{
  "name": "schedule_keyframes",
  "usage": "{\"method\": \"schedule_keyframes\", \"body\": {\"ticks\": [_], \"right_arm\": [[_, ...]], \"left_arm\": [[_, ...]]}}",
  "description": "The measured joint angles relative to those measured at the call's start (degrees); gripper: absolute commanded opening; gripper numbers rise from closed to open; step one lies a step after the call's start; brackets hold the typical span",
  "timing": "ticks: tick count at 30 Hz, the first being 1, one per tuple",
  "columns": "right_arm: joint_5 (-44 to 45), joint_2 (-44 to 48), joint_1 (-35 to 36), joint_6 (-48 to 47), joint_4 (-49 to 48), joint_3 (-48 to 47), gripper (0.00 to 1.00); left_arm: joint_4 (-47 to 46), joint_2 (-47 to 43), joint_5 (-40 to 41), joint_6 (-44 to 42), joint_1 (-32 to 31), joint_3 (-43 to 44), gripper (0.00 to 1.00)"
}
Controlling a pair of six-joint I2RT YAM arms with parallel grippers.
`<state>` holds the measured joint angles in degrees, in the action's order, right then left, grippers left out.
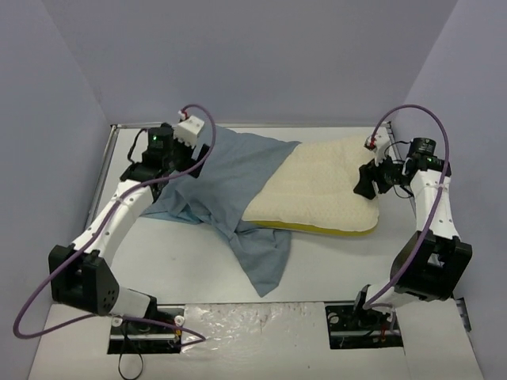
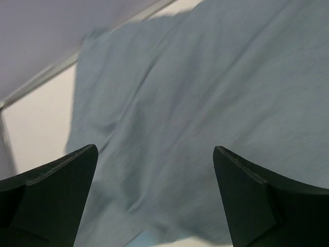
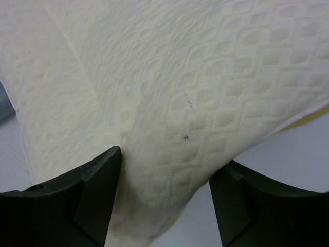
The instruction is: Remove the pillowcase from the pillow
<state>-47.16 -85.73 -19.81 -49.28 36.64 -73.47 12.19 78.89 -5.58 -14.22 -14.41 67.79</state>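
The cream quilted pillow [image 1: 325, 186] lies at the middle right of the table, with its yellow-green band [image 1: 333, 230] along the near edge. The grey-blue pillowcase [image 1: 230, 182] covers only its left end and trails toward the front in a loose tail. My left gripper [image 1: 202, 154] is over the cloth's far left part. In the left wrist view it [image 2: 154, 148] is open, with the pillowcase [image 2: 205, 92] beyond its fingers. My right gripper [image 1: 363, 184] is at the pillow's right end. In the right wrist view it [image 3: 172, 156] is open around the pillow's corner [image 3: 169, 103], and the left finger [image 3: 97, 180] touches it.
Lilac walls close the table in at the back and on both sides. A metal rail [image 1: 107, 158] runs along the left edge. The white table top [image 1: 174, 253] shows in front of the cloth, and both arm bases stand at the near edge.
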Motion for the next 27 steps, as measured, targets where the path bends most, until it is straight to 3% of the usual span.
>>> {"method": "schedule_keyframes", "body": {"ticks": [3,8,11,15,21,25,27], "right_arm": [[1.07,2.60,1.77,-1.84,0.90,-0.07,0.76],[4.87,7.39,1.79,-1.62,0.26,-4.28,0.83],[5.62,9.09,1.81,-1.11,-0.48,-6.58,0.95],[5.25,8.26,5.22,-1.64,-2.10,-7.21,1.00],[7.48,-4.66,22.16,-8.13,-7.69,-6.95,1.00],[11.67,-16.31,27.87,-9.79,-11.74,-8.07,1.00],[13.70,-22.25,28.61,-9.75,-12.87,-10.88,1.00]], "left_arm": [[0.44,4.37,-4.90,4.07,-4.46,8.66,0.94],[2.58,14.95,-8.09,6.93,-10.58,20.55,0.94],[4.50,23.96,-8.00,7.45,-11.65,28.28,0.94],[6.97,34.93,-5.73,8.13,-12.28,35.98,0.94],[8.98,44.52,0.83,9.62,-13.75,40.96,0.95],[9.42,46.86,2.78,9.92,-14.36,43.95,0.97],[9.70,47.78,3.10,9.90,-14.51,45.64,0.82]]}}
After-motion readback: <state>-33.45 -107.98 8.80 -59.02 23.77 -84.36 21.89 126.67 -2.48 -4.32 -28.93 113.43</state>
